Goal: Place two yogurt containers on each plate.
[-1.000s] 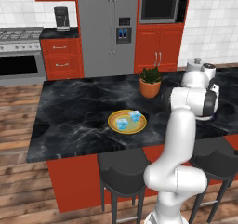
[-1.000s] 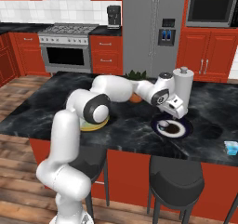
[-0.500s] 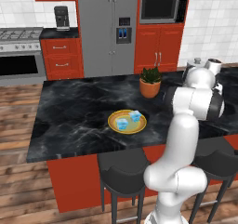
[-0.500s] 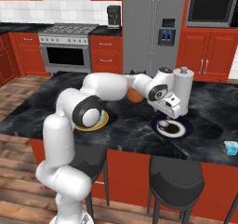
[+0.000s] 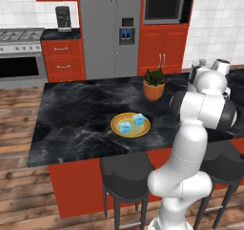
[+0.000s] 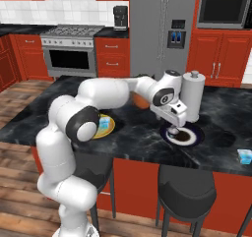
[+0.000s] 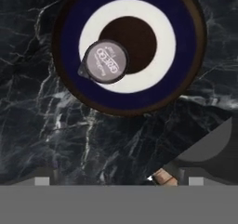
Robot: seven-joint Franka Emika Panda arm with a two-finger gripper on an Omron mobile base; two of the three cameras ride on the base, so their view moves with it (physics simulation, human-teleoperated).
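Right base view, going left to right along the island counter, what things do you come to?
Yellow plate → gripper above the navy plate → lone yogurt container near the counter's right end.
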